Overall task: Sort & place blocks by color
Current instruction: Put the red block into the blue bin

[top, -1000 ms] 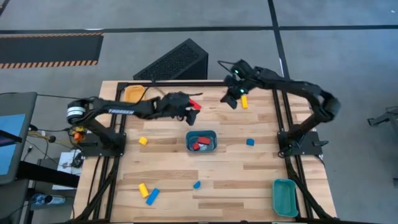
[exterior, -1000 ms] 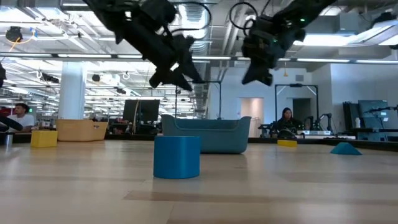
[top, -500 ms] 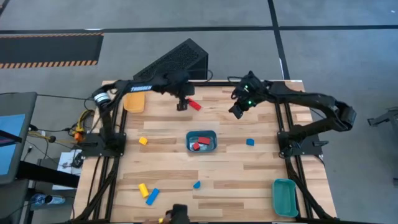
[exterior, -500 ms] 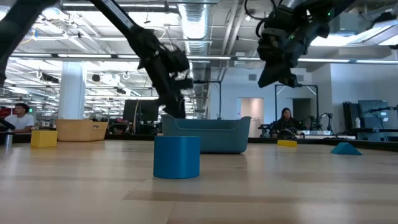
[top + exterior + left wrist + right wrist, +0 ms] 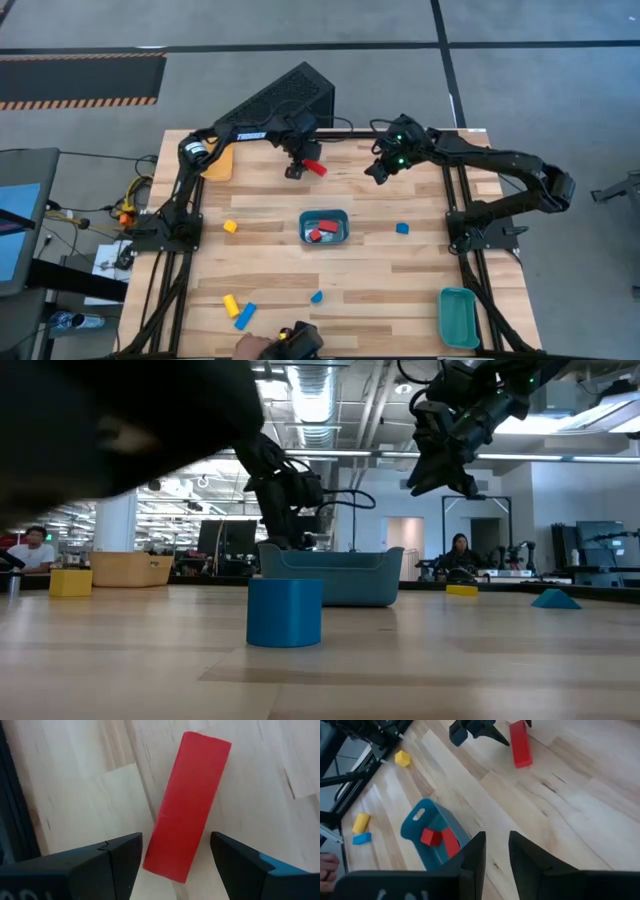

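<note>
Left gripper (image 5: 172, 857) has lowered, straddling red block (image 5: 187, 805).

Red, blue, yellow blocks (image 5: 314, 168) scattered flat across table.

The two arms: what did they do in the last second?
The left gripper swung to the table's far edge and lowered, open, around the lying red bar. The right gripper shifted slightly sideways, and its yellow block is gone from view. The teal tray and scattered blocks stayed put.
</note>
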